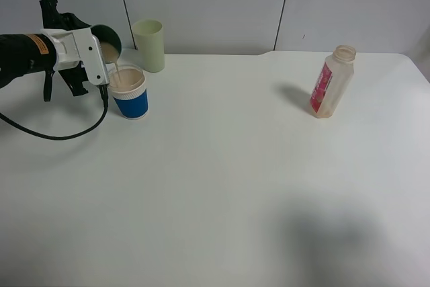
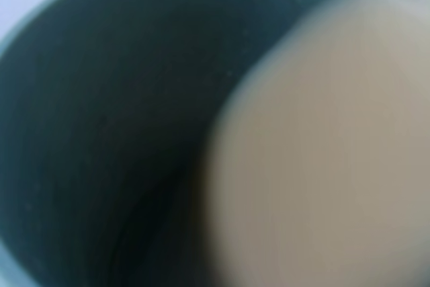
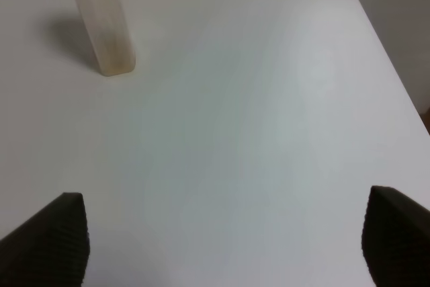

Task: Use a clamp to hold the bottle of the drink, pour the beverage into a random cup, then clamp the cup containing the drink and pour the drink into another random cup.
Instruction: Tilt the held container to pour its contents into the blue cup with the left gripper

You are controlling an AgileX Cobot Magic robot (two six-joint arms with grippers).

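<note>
My left gripper (image 1: 101, 48) is shut on a dark green cup (image 1: 107, 40), tipped on its side at the far left. A thin tan stream runs from it into the blue cup with a white rim (image 1: 129, 92) just below. The left wrist view is filled by the dark cup's inside (image 2: 101, 132) and the tan drink (image 2: 322, 152). The open drink bottle with a red label (image 1: 331, 83) stands at the right, nearly empty; its base shows in the right wrist view (image 3: 104, 21). My right gripper (image 3: 218, 240) is open above the bare table, well back from the bottle.
A pale green cup (image 1: 149, 45) stands upright behind the blue cup, near the back edge of the white table (image 1: 222, 186). A black cable (image 1: 60, 136) from the left arm hangs in a loop above the table beside the blue cup.
</note>
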